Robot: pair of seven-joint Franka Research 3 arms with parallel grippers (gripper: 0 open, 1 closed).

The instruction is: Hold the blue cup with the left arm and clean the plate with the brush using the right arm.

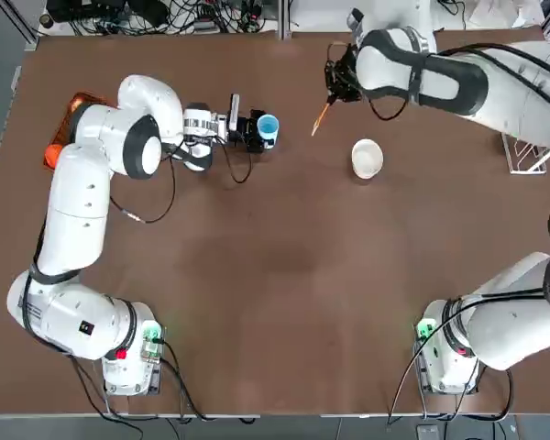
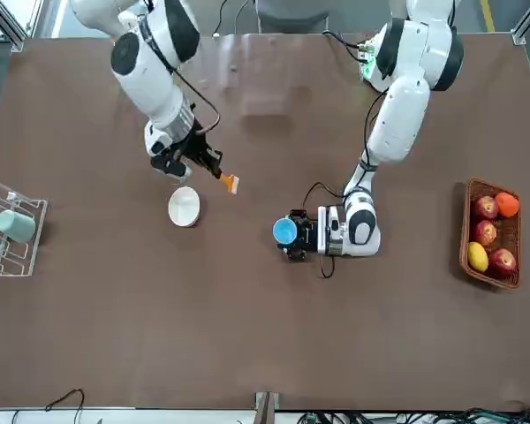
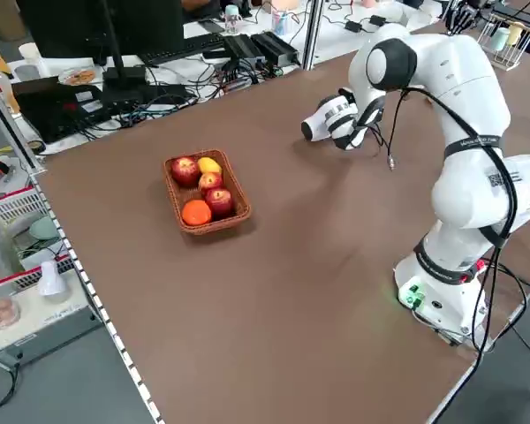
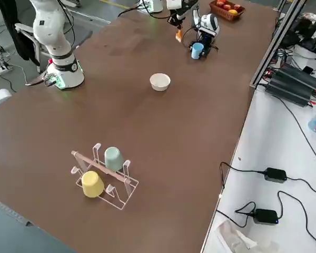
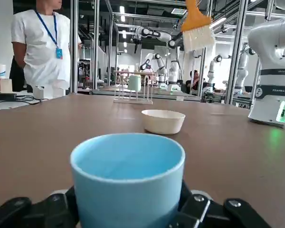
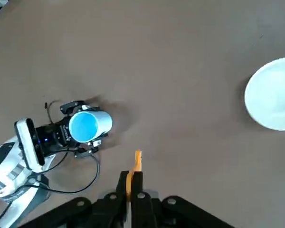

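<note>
Blue cup [image 1: 268, 126] upright on brown surface [image 1: 284, 266], clamped by left hand [image 1: 255, 130]: hold done. Right hand [image 1: 333, 94], raised btwn cup & white plate [image 1: 367, 158], grips orange brush [image 1: 321, 118], well clear of plate. Brushing not yet begun, by my read.

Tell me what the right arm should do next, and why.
Probably carry the brush over to the plate and lower it. The right gripper holds it in the air between cup and plate, and the left gripper already grips the blue cup.
</note>
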